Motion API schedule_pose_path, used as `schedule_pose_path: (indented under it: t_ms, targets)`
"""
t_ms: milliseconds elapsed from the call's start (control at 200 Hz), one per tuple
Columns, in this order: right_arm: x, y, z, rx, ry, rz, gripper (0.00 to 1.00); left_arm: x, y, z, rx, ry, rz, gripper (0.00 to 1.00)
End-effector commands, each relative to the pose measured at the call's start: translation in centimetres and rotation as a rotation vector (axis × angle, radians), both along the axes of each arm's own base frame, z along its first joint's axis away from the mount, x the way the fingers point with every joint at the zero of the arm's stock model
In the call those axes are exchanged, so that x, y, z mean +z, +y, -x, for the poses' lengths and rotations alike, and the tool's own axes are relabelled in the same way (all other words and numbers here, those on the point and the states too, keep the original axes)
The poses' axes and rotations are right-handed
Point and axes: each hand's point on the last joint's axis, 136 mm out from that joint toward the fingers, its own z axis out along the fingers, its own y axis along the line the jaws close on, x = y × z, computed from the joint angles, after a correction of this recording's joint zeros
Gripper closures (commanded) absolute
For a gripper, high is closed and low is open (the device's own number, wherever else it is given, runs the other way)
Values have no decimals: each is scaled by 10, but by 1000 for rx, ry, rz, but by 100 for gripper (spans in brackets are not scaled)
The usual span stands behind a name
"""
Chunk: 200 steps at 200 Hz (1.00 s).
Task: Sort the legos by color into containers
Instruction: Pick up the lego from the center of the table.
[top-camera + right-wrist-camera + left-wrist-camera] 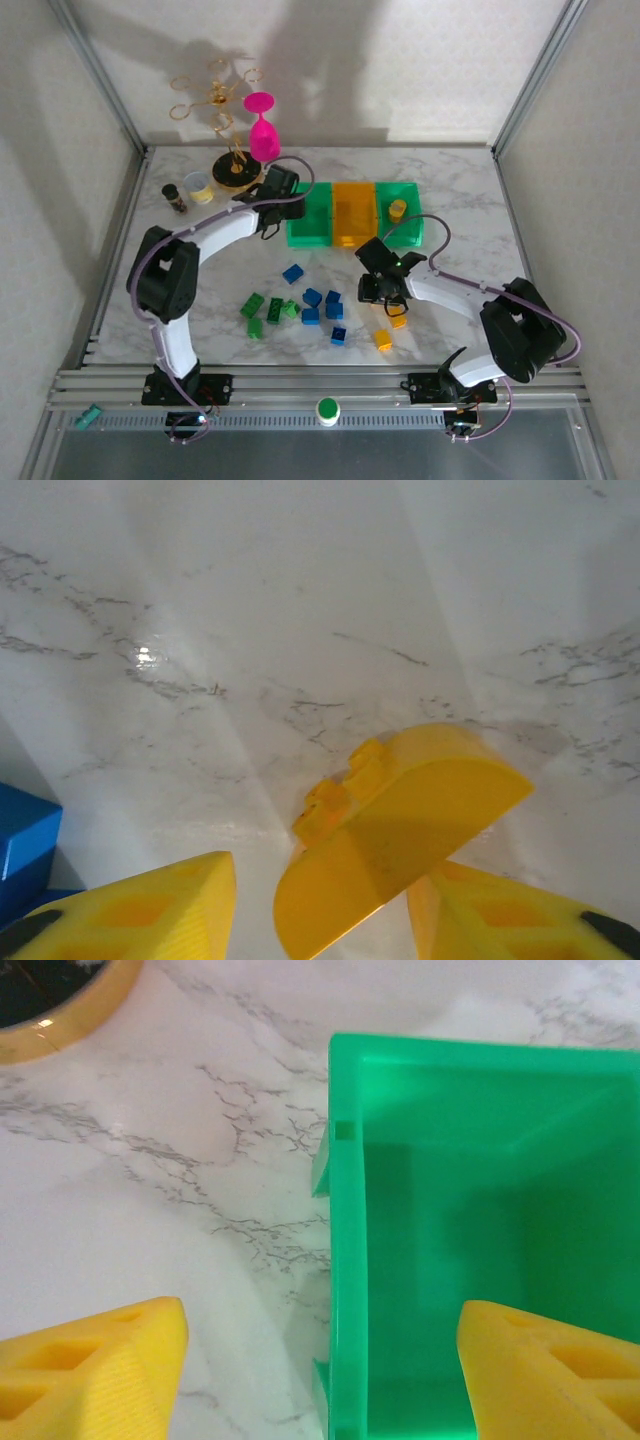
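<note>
Yellow-fingered right pincer (320, 880): low over the middle of the table (470, 200), jaws partly drawn in around a rounded yellow brick (400, 810). Tilted, that brick, studs turned to one side, covering part of one finger (520, 920) and leaving a sliver of marble beside the other. Cannot tell whether clamped or merely bracketed. Just beside, at the edge of the wrist view: a blue brick (25, 835).

Left pincer (320, 1310): wide apart, nothing held, straddling the outer wall of the left green bin (345, 1260), with one finger over bare marble and the other over the bin's inside.

Further out, three bins side by side toward the far edge: the left green bin, an orange bin (352, 240) touching it, then a right green bin (410, 238) with a yellow piece (397, 209) inside.

Toward the near edge, loose between the two arms: blue bricks (312, 297), green bricks (252, 304) on their left, a loose yellow brick (383, 340) on their right.

By the far left corner: a clear cup (198, 185), a dark jar (174, 198), and a gold stand (237, 170) carrying a pink glass (262, 125).
</note>
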Motion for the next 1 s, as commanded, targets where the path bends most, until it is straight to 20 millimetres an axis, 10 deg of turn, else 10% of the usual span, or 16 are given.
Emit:
schedule_pose_path:
  t_ms: [0,405,996]
  targets:
    - [3,-5,-5,-21,-17,38,54,21,9,7,37,-40,45,25]
    - [-4,-3,-11,-34,-23,55,50,43,7,34,3,-63,118,18]
    - [10,0,-27,-38,-110,41,76,73,-1,79,-45,-127,218,0]
